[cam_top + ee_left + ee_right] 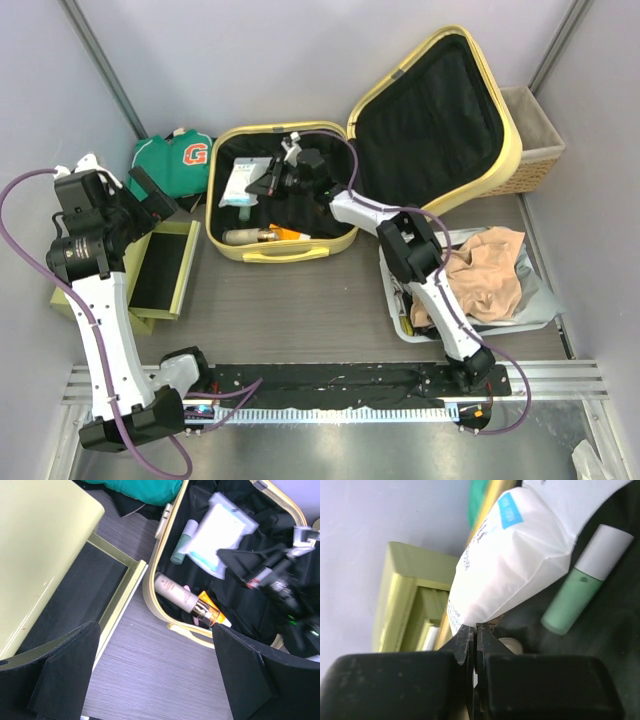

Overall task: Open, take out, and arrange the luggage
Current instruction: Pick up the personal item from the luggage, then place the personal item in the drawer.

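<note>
The pale yellow luggage (pixel 290 250) lies open at the back of the table, its lid (pixel 508 135) leaning up to the right. Inside on the black lining are a white packet (pixel 515 555), a green tube (pixel 570 605) and a beige bottle with an orange cap (pixel 185 600). My right gripper (pixel 476 627) reaches into the case, shut on the packet's right edge. My left gripper (pixel 155 647) hangs open over bare table between the luggage rim (pixel 150 587) and the yellow-green box (pixel 40 555), holding nothing.
A yellow-green box (pixel 160 270) with a black inside sits left of the case. A green shirt (pixel 175 160) lies behind it. A grey tray (pixel 545 310) with beige cloth (pixel 490 275) is on the right, and a wicker basket (pixel 535 140) stands behind the lid.
</note>
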Available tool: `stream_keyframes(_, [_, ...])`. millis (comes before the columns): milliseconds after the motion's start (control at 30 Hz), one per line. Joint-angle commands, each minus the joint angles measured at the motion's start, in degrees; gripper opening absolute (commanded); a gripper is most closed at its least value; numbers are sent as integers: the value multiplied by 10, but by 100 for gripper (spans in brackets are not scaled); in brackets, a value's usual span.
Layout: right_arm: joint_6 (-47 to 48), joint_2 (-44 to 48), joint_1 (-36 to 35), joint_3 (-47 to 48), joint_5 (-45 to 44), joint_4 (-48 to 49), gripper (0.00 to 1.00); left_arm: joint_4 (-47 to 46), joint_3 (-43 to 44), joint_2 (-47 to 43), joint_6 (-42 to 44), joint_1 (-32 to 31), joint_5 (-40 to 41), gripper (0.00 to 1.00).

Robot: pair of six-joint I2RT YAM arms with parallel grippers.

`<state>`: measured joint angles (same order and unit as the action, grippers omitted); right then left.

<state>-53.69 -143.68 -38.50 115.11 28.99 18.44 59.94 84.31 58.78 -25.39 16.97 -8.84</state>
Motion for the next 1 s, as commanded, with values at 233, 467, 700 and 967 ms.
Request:
stream_keyframes(233, [-40, 275, -77, -188, -49, 41, 1, -81, -5, -26, -32, -4, 82, 100])
stream_keyframes(467, [-61, 276, -176, -183, -103, -38, 1, -141, -63, -26, -44, -5, 112, 100])
stream_keyframes(700, [-71, 214, -232, -114, -135, -103, 1, -179, -109, -45, -52, -18, 124, 100])
stream_keyframes(967, [-84, 133, -254, -2, -171, -179, 1, -178, -103, -23, -33, -77, 174, 100])
